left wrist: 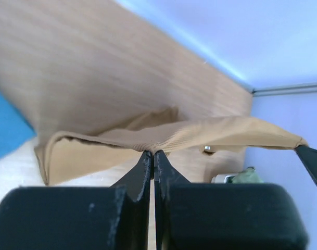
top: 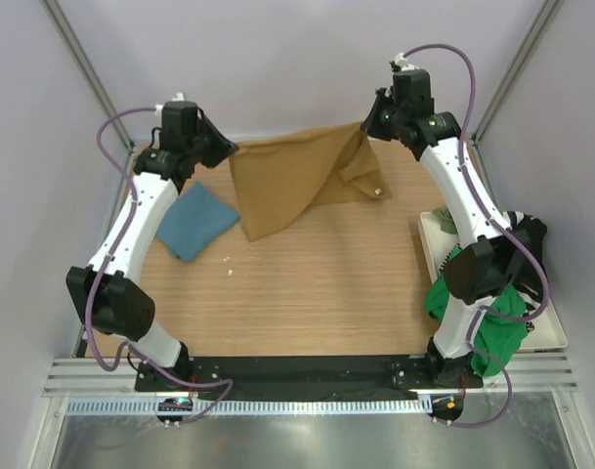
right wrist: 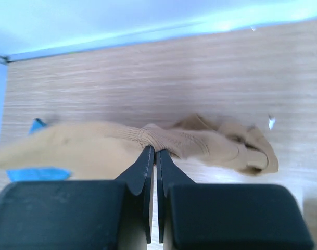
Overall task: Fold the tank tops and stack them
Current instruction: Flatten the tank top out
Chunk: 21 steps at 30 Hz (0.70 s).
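Left gripper (left wrist: pixel 153 154), right gripper (right wrist: pixel 152 151): both clamped shut on the top edge of the tan top (top: pixel 282 191), stretched above the table (top: pixel 307 283), far side. Thin pinches; cloth could be lost if overtensioned. Right corner bunched, so a crooked fold is risked.

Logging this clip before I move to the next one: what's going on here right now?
Both arms are working on the tan tank top. The left claw and the right claw are each shut on an edge of it, holding it stretched between them over the far side of the table, with the rest hanging down. A teal tank top lies folded near the left arm. A green top and a black top sit heaped on a tray at the right, not yet folded.
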Each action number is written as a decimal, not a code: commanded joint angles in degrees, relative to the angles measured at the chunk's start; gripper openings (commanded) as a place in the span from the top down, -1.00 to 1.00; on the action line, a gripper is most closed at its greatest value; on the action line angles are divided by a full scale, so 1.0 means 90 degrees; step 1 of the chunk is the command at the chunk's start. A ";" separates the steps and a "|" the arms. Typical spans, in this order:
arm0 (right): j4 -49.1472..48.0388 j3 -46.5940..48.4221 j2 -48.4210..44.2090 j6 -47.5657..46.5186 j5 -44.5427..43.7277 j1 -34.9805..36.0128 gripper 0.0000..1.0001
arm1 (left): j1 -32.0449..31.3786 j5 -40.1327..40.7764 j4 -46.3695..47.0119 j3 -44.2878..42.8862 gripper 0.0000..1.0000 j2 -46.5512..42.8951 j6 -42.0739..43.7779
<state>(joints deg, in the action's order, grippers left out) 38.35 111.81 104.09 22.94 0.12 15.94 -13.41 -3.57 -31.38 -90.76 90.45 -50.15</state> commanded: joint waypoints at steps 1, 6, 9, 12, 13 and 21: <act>0.0338 0.1236 -0.0120 -0.0370 0.0484 0.0045 0.97 | 0.0074 0.0007 -0.0293 -0.1133 1.00 -0.0167 0.0542; 0.0348 0.0773 -0.1349 -0.0771 0.0835 0.0045 0.97 | -0.0062 -0.0035 -0.0195 -0.1012 1.00 -0.1558 0.1400; 0.0271 0.0147 -0.2637 -0.0820 0.0992 0.0054 0.98 | -0.0219 0.0269 0.0107 -0.0367 1.00 -0.2674 0.1568; 0.0270 -0.0634 -0.3845 -0.0723 0.1353 0.0054 0.98 | -0.0239 0.0338 0.0146 0.0259 1.00 -0.4032 0.1607; 0.0348 -0.0907 -0.4093 -0.0723 0.1567 0.0055 0.98 | -0.0239 0.0532 0.0127 0.0425 1.00 -0.4596 0.1598; 0.1276 -0.0929 -0.4799 -0.0810 0.1520 0.0045 0.98 | -0.0239 0.0749 -0.0059 0.0524 1.00 -0.5061 0.1462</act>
<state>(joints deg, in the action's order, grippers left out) 45.15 104.71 56.18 17.28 16.10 16.93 -15.81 -0.56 -30.26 -87.81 39.11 -37.89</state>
